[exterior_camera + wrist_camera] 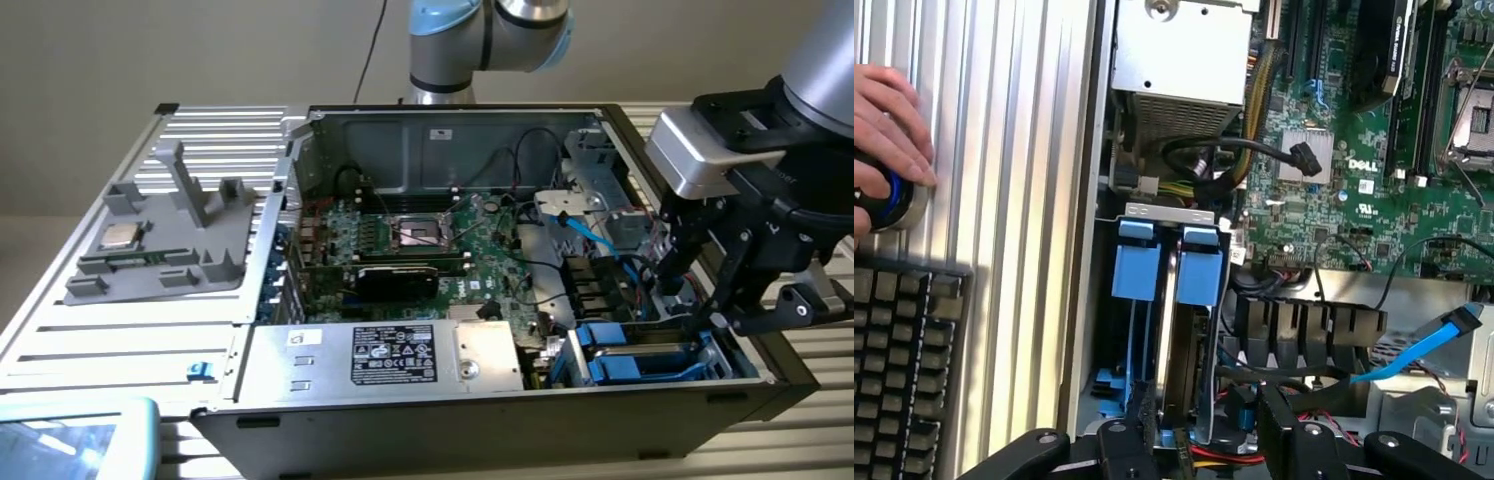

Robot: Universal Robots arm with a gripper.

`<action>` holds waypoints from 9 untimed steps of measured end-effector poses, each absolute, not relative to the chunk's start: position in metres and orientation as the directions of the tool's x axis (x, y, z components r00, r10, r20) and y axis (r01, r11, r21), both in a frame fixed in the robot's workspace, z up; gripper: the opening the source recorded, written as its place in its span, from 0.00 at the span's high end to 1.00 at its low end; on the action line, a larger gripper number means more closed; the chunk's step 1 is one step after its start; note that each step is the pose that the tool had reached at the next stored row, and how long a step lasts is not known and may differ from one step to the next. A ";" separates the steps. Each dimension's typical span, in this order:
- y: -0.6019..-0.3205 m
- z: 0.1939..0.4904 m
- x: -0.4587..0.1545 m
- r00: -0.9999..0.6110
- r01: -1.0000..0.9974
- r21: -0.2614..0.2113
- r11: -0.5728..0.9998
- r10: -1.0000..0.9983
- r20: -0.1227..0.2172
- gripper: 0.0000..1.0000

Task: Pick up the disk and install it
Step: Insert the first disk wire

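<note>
Two jaws of the gripper [1209, 425] are standing apart. The disk [1176, 330] is sitting on edge in the bay [1154, 212] directly ahead of them. Loose cables [1294, 375] lying alongside are likely threatening a snag.

A robot arm [461, 50] built of brushed silver tubing, with rounded pale blue plastic caps on its joints. Its wrist carries a boxy silver-grey block [694, 150] set under a black housing. The gripper [697, 300] is matte black, with 2 slim fingers [674, 260] made of pinned linkage bars, round pivot bolts showing at each joint.
</note>
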State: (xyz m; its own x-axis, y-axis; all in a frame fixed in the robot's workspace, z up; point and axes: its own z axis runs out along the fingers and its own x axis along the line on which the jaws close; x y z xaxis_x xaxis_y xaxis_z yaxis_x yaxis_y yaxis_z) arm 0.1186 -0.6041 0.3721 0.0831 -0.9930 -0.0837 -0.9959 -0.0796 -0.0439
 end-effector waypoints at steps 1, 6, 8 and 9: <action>-0.605 0.372 0.119 0.084 -0.996 -0.043 -0.080 -0.993 -0.088 0.47; -0.611 0.371 0.120 0.090 -0.995 -0.043 -0.086 -0.992 -0.093 0.47; -0.613 0.371 0.121 0.094 -0.995 -0.043 -0.090 -0.991 -0.093 0.47; -0.613 0.371 0.121 0.098 -0.995 -0.042 -0.094 -0.991 -0.093 0.47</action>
State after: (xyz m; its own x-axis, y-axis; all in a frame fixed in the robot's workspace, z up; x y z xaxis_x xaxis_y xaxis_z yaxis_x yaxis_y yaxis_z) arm 0.1208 -0.6129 0.3709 0.0979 -0.9908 -0.0934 -0.9946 -0.0942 -0.0424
